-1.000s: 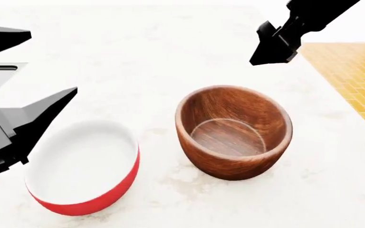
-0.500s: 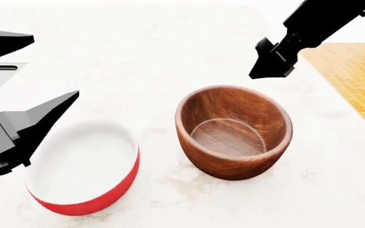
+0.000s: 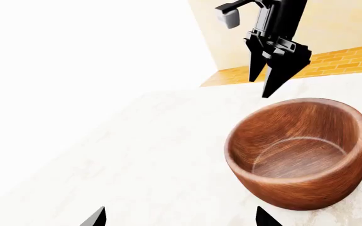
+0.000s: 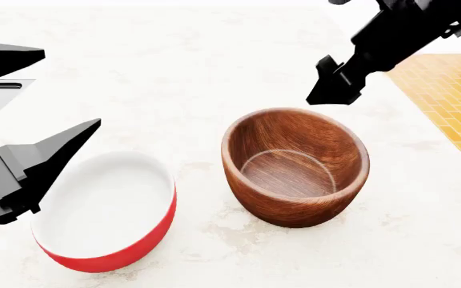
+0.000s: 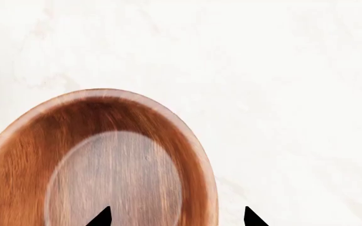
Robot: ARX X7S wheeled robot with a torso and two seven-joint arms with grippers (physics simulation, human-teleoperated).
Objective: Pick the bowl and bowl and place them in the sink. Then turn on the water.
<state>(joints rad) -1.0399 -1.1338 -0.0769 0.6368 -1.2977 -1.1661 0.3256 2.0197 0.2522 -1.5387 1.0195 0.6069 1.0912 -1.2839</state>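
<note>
Two bowls sit on the pale marble desk (image 4: pixel 214 66) with both end effectors open above them.

The wooden bowl (image 4: pixel 295 165) stands upright on the desk, empty, and serves as the landmark here. The red bowl (image 4: pixel 106 210), white inside, sits on the desk to its left, near but not touching it, tilted a little. The right end effector (image 4: pixel 332 81) hangs in the air just behind the wooden bowl's far rim, its two fingers spread apart and holding nothing; in its own wrist view the fingertips straddle the bowl's rim. The left end effector (image 4: pixel 30 111) hovers above the far-left edge of the red bowl, fingers wide apart and empty. An orange tiled floor (image 4: pixel 455 102) lies to the right of the wooden bowl, past the desk edge.
</note>
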